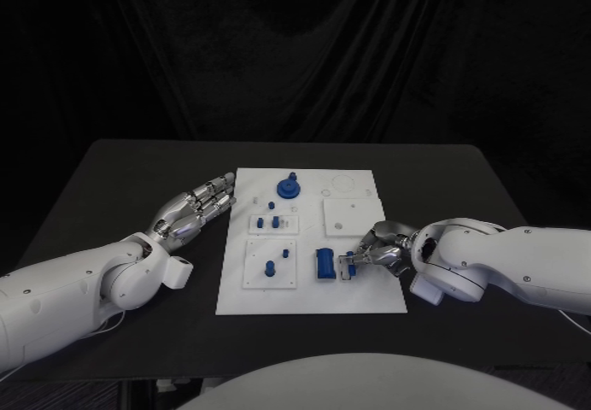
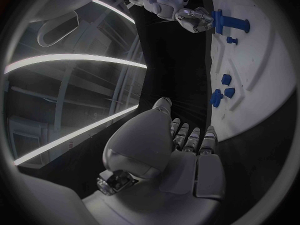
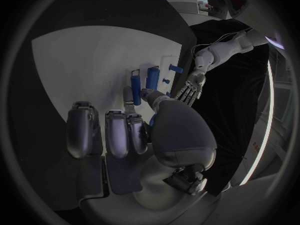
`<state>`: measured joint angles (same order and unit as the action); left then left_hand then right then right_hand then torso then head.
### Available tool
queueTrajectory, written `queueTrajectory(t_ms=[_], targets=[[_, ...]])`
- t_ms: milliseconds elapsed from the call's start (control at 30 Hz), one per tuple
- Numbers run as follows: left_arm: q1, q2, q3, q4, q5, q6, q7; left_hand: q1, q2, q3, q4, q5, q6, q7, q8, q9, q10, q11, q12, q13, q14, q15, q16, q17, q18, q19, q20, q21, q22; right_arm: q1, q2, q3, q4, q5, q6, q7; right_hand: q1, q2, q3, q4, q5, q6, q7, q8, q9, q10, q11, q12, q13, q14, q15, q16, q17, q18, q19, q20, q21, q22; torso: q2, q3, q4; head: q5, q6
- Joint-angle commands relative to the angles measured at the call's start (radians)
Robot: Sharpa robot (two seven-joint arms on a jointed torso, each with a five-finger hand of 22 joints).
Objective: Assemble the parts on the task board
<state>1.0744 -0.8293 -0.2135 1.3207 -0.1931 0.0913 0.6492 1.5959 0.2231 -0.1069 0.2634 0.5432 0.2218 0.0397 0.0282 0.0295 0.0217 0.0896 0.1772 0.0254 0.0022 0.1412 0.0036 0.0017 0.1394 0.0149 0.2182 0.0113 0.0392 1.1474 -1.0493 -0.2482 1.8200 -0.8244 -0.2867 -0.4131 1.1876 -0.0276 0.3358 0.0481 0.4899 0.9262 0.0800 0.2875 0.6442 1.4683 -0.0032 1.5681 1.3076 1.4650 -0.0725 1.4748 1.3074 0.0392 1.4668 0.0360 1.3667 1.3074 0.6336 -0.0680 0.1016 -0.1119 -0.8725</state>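
Right hand (image 1: 376, 249): fingertips curled over a small blue part (image 1: 346, 263) at the near right of the white task board (image 1: 357, 295), seemingly pinching it, just beside a larger upright blue block (image 1: 324, 262). Left hand (image 1: 195, 209): fingers extended and slightly apart, holding nothing, held above the black table (image 1: 111, 184) just off the board's left edge. Farther back on the board, a round blue knob (image 1: 289, 187); mid-board, smaller blue pegs (image 1: 270, 223) seated in white insets.
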Motion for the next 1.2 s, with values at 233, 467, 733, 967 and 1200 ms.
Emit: queueTrajectory(t_ms=[233,467,733,967,1200], targets=[[-0.002,0.002,0.001,0.001,0.000,0.015,0.008,0.011,-0.002,0.004,0.000,-0.005,0.000,0.004,0.006,0.002,0.001,-0.002,0.003,0.002,-0.002,0.002,-0.004,-0.002,0.011,-0.002,0.005,-0.001,-0.001,-0.003,0.007,0.000,-0.005,-0.064,0.046,-0.035,-0.020,0.002,0.018,-0.008,-0.012,-0.006,-0.001,0.003,-0.002,0.103,0.006,0.003,0.263,0.062,0.008,-0.003,0.020,0.014,0.014,0.009,-0.006,0.193,0.000,0.0002,-0.0003,0.004,0.000],[-0.002,0.001,0.001,0.000,0.000,0.015,0.007,0.011,-0.002,0.005,0.000,-0.006,0.001,0.006,0.006,0.002,0.002,-0.001,0.005,0.002,-0.002,0.002,-0.004,-0.002,0.011,-0.002,0.005,-0.001,-0.001,-0.003,0.012,0.000,-0.009,-0.066,0.044,-0.033,-0.040,0.001,0.007,0.001,0.009,-0.005,-0.001,0.005,-0.005,0.103,0.006,0.003,0.263,0.061,0.008,-0.005,0.016,0.015,0.011,0.009,-0.013,0.191,0.000,0.0001,-0.0003,0.005,0.000],[-0.002,0.001,0.001,-0.001,0.000,0.016,0.005,0.011,-0.002,0.005,0.000,-0.006,0.001,0.006,0.006,0.002,0.002,-0.001,0.005,0.002,-0.002,0.002,-0.004,-0.002,0.011,-0.002,0.005,-0.001,-0.001,-0.003,0.016,0.000,-0.012,-0.067,0.040,-0.030,-0.060,0.006,-0.005,0.015,-0.010,-0.005,-0.002,0.006,-0.008,0.103,0.006,0.003,0.263,0.060,0.008,-0.007,0.011,0.016,0.010,0.009,-0.016,0.190,0.000,0.0002,-0.0003,0.009,0.000],[-0.002,0.002,0.001,-0.001,0.000,0.018,0.002,0.011,-0.002,0.006,0.000,-0.008,0.003,0.008,0.006,0.002,0.003,-0.001,0.006,0.002,-0.002,0.002,-0.004,-0.002,0.011,-0.002,0.005,-0.001,-0.001,-0.003,0.019,0.000,-0.013,-0.067,0.041,-0.030,-0.089,0.013,-0.026,0.040,-0.072,-0.005,-0.002,0.006,-0.015,0.103,0.006,0.003,0.263,0.060,0.008,-0.008,0.009,0.016,0.009,0.009,-0.019,0.189,0.000,0.0000,-0.0001,0.009,0.000],[-0.002,0.004,0.001,-0.003,0.000,0.021,0.000,0.011,-0.002,0.007,0.000,-0.010,0.005,0.012,0.007,0.002,0.003,-0.001,0.005,0.002,-0.002,0.002,-0.004,-0.002,0.011,-0.002,0.005,-0.001,-0.001,-0.003,0.022,0.000,-0.013,-0.067,0.047,-0.033,-0.135,0.019,-0.060,0.087,-0.168,0.001,-0.002,0.008,-0.024,0.103,0.007,0.003,0.263,0.060,0.009,-0.009,0.007,0.017,0.009,0.010,-0.022,0.189,0.000,0.0004,0.0001,0.009,0.000]])
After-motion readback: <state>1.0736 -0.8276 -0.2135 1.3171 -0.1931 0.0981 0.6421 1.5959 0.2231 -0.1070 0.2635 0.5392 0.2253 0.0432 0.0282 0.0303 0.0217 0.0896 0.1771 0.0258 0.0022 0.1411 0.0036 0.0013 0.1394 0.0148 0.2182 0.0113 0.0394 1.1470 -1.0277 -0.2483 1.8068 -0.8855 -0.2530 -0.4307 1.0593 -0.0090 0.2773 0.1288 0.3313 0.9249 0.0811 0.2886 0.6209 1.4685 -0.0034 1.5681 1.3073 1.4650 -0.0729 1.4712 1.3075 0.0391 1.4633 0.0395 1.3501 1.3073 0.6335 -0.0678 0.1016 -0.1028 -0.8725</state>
